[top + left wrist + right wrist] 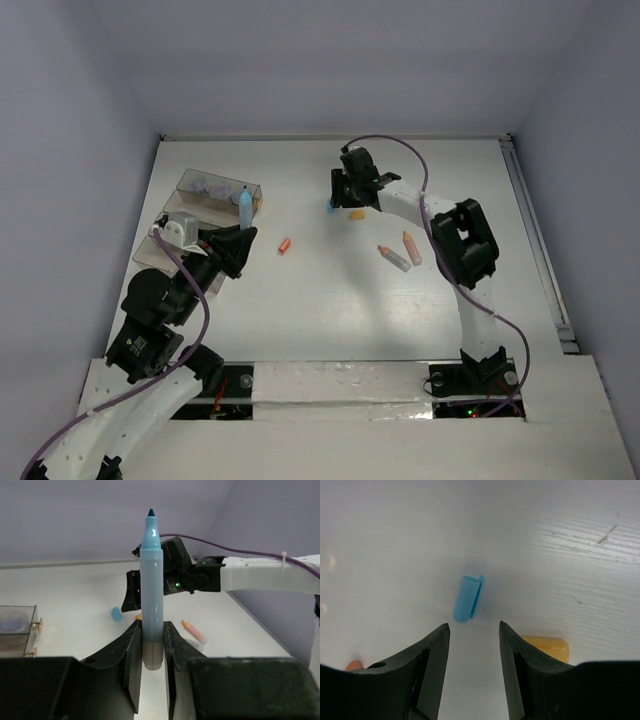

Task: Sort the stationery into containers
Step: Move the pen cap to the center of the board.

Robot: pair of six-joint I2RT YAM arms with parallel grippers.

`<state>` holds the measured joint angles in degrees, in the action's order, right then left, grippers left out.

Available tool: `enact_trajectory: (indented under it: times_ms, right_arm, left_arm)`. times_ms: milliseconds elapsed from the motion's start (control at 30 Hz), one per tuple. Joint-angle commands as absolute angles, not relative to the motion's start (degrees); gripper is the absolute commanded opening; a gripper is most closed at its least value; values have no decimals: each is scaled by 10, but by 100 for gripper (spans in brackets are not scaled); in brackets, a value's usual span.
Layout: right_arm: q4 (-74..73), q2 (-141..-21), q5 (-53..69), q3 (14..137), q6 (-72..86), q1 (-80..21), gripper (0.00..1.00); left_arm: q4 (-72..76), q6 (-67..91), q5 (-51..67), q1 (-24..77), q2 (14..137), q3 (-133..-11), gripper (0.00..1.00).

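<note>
Around the work we see a cluster of clear plastic rectangular bins (pixel 185 183) at the far left of the white desk (pixel 330 310), with lilac round tubs (pixel 207 186) in the far bin. A small orange piece (pixel 285 245) lies alone mid-desk, and a pinkish marker (pixel 393 257) and an orange marker (pixel 412 247) lie side by side nearer the right arm. The left jaws are clamped tight on the grey butt end of a light-blue uncapped marker (pixel 151 580). Its long axis runs upright, across the jaws, the dark nib pointing up. From above, the nib sits at the right end of the bins. We cannot tell its height over them. The right jaws stand partly open and hold nothing. A short blue plastic cap (pixel 468 599) lies on the desk just ahead of their gap, its length nearly in line with them. A yellow-orange cap (pixel 547 647) lies beside the right tip.
</note>
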<state>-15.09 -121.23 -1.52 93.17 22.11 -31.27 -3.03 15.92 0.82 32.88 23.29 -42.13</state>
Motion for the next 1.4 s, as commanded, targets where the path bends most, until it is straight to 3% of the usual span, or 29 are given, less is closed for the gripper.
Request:
enact_trajectory:
  times_ms: [0, 233, 367, 400, 500, 867, 900, 1000, 1033, 1100, 1200, 1300, 1367]
  right_arm:
    - [-192, -1248, -37, 1008, 206, -315, 50]
    - [-197, -1314, -4, 1061, 212, -315, 48]
    - [-196, -1330, -4, 1068, 207, -315, 27]
    - [-193, -1329, 1, 1064, 202, -315, 18]
    - [-181, -1308, 61, 1031, 145, -315, 10]
    - [-228, -1147, 155, 803, -57, -409, 7]
    - [-230, -1143, 149, 795, -62, -409, 8]
    - [-239, -1141, 114, 779, -90, -414, 25]
    - [-241, -1141, 106, 779, -98, -414, 36]
    - [-237, -1136, 85, 777, -104, -414, 45]
    - [-224, -1115, 69, 769, -99, -414, 68]
    - [-213, -1078, 54, 758, -80, -425, 80]
    - [-197, -1043, 50, 738, -45, -432, 82]
  left_arm:
    - [-35, 112, -8, 319, 233, -411, 0]
    - [-40, 108, -7, 309, 232, -410, 0]
    - [-39, 108, -4, 303, 229, -410, 0]
    - [-39, 108, -3, 303, 229, -410, 0]
    - [-39, 108, -3, 303, 229, -410, 0]
    - [-33, 113, 25, 287, 231, -409, 0]
    - [-33, 114, 27, 287, 232, -409, 0]
    - [-33, 113, 27, 287, 233, -408, 0]
    - [-33, 113, 27, 287, 233, -408, 0]
    - [-34, 114, 25, 281, 232, -408, 0]
    - [-35, 114, 24, 281, 232, -408, 0]
    - [-36, 113, 24, 281, 233, -408, 0]
    - [-36, 113, 24, 281, 232, -408, 0]
